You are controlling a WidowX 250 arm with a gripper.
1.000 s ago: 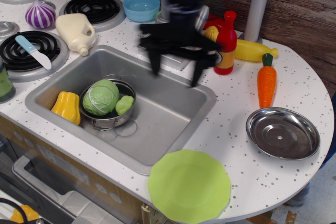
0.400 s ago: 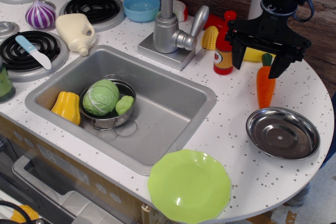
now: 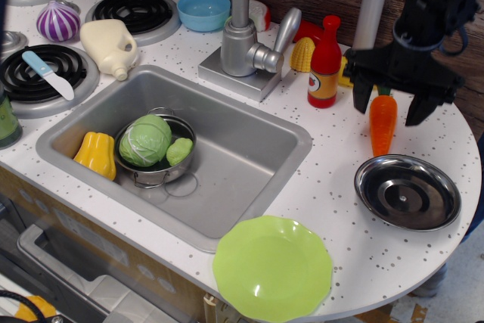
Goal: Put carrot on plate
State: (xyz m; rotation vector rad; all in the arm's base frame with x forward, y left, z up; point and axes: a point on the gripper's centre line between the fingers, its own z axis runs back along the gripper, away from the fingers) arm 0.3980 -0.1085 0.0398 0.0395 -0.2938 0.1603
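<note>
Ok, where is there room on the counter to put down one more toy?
Bare counter lies between the sink, the green plate and the metal plate, and also between the faucet base and the blue bowl. It is crowded by the red bottle, where the open gripper hangs over the carrot.

A glossy orange plastic carrot [image 3: 383, 122] lies on the white speckled countertop [image 3: 333, 179] near its right edge, beside a polished metal dish [image 3: 407, 192] with mirror-like sheen. At the front edge, a smooth lime-green plastic plate [image 3: 273, 268] catches highlights. The brushed grey sink [image 3: 242, 164] looks matt; a shiny red plastic bottle [image 3: 325, 63] stands behind it.
</note>
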